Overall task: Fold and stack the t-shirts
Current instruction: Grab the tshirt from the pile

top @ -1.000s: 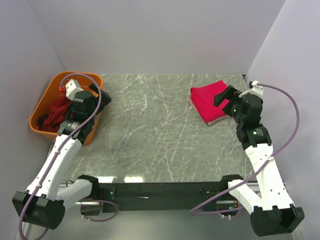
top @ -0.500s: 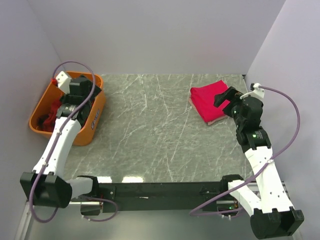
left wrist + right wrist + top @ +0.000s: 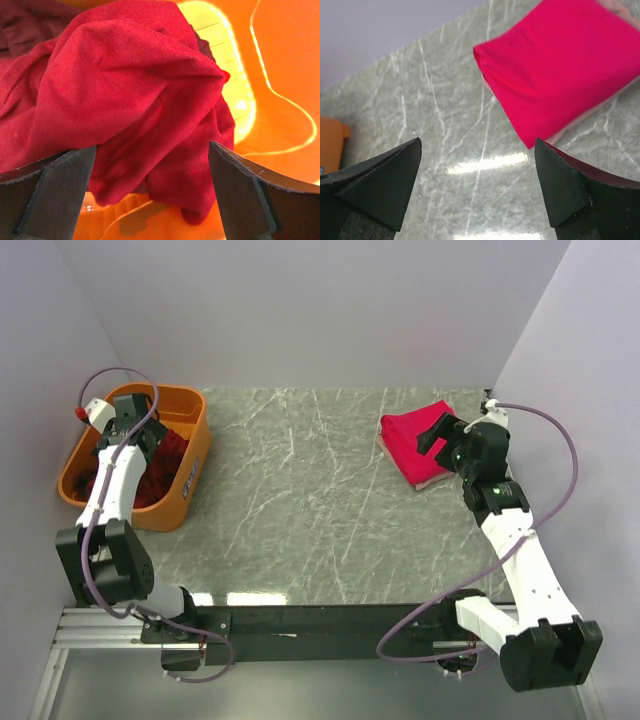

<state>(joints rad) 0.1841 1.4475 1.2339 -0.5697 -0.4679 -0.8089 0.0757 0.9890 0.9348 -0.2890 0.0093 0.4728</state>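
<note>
You're hovering the wide-open, empty left gripper (image 3: 150,172) over a crumpled maroon t-shirt (image 3: 125,90) in the orange tub (image 3: 190,465). Next, you're needing a firm pinch.

Top view was bright and evenly lit by diffuse overhead light; shadows under the arms were faint and soft. A pale glare band sat on the desk (image 3: 300,520) at its near edge. Sharp overall, no obvious edge warping.

Left wrist view: tub (image 3: 285,75) wall blown out to yellow-white right of centre. Red t-shirt (image 3: 115,95) was well exposed, weave visible, lower folds shaded. Left end effector (image 3: 150,165) fingers were dark and slightly soft.

Right wrist view: white glare streak on the desk. Folded pink t-shirt (image 3: 560,65) was oversaturated, with little texture. Right end effector (image 3: 477,160) fingers were near-black with soft edges.
</note>
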